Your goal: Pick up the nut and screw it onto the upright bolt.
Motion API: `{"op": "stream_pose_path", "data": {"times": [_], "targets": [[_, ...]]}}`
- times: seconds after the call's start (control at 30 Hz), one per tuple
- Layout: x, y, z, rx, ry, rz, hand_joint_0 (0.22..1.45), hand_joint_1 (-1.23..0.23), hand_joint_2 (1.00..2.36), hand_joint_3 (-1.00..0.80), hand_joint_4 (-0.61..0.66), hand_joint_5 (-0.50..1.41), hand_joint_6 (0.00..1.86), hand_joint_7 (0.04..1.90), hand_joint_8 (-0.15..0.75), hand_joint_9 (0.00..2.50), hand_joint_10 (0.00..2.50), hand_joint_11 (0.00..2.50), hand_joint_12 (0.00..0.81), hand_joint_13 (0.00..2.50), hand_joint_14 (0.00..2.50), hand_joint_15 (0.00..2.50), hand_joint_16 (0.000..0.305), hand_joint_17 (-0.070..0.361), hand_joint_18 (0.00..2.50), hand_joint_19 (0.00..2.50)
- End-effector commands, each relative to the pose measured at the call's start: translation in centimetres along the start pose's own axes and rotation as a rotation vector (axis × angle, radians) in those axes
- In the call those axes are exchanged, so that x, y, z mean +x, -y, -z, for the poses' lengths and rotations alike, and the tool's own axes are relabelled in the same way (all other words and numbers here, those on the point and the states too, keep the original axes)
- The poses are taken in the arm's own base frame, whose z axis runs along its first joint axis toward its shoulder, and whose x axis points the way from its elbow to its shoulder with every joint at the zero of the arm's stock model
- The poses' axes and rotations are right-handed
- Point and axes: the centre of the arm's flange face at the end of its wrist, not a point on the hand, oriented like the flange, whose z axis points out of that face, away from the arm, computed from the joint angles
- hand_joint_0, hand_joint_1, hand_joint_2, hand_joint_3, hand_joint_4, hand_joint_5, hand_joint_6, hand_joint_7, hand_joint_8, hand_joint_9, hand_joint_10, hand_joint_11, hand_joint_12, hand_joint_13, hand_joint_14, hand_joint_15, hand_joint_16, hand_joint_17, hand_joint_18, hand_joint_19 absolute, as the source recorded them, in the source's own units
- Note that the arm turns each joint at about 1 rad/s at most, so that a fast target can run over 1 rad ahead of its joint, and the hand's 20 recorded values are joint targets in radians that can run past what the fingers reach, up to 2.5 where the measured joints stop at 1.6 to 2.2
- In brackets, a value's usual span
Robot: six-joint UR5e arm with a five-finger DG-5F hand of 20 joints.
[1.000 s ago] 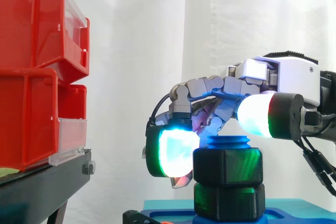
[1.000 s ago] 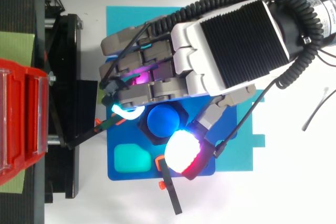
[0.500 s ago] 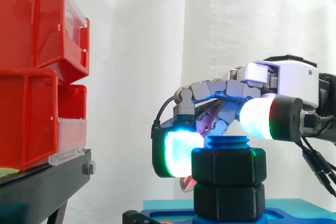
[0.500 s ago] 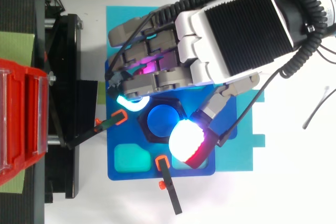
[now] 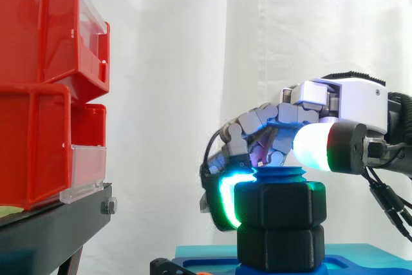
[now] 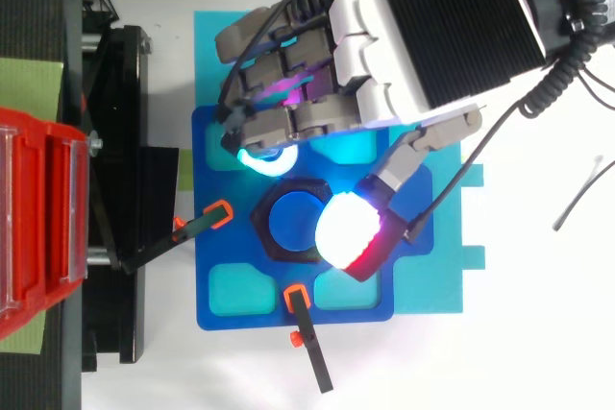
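Observation:
A black hex nut [image 5: 280,204] sits threaded on the upright blue bolt [image 6: 291,226], above a second black hex piece [image 5: 280,249] on the blue fixture plate [image 6: 216,266]. The bolt's blue top [image 5: 280,175] stands clear of the nut. My hand [image 6: 423,36] comes in from the right with its fingers curled over the bolt. A cyan-green fingertip pad [image 6: 264,156] hangs at nut height on the far side, a small gap from the nut's edge. The white thumb pad [image 5: 315,146] rides just above the nut's near right corner, level with the bolt top. Nothing is pinched.
Red bins [image 5: 45,94] stand stacked on a black stand [image 6: 115,189] at the left. Two black clamp arms with orange tips [image 6: 216,213] [image 6: 298,300] lie on the plate's left and front. A teal mat [image 6: 432,276] lies under the plate. A thin loose cable [image 6: 577,204] lies at the right.
My hand has swung toward the far side of the bolt. The fingertip pad has come off the nut's left face and gone round behind it, and the thumb slid in over the nut's corner. The nut has turned a little.

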Motion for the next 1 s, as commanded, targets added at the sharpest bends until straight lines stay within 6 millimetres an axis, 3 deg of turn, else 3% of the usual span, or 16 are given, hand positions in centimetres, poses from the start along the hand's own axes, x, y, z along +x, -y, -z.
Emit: {"op": "stream_pose_path", "data": {"times": [0.0,0.33,0.47,0.97], "targets": [[-0.1,0.2,0.1,0.002,0.000,0.001,0.54,-0.18,1.00,-0.50,0.14,0.05,0.64,1.19,0.248,1.32,0.00,0.00,0.194,0.88,0.00,0.00,0.023,0.052,0.67,0.17],[-0.1,0.4,0.3,0.005,0.000,0.001,0.54,-0.17,1.00,-0.50,0.13,0.05,0.63,1.23,0.256,1.34,0.00,0.00,0.192,0.91,0.00,0.00,0.023,0.051,0.69,0.19],[-0.2,0.4,0.3,0.003,0.003,0.003,0.53,-0.15,1.00,-0.50,0.17,0.04,0.50,1.40,0.266,1.28,0.00,0.00,0.211,0.85,0.00,0.00,0.026,0.058,0.63,0.18],[-1.8,0.6,-0.5,-0.020,0.014,0.012,0.53,-0.14,1.00,-0.50,0.21,-0.03,0.51,1.14,0.263,1.13,0.00,0.00,0.237,0.78,0.00,0.00,0.029,0.064,0.57,0.18]]}}
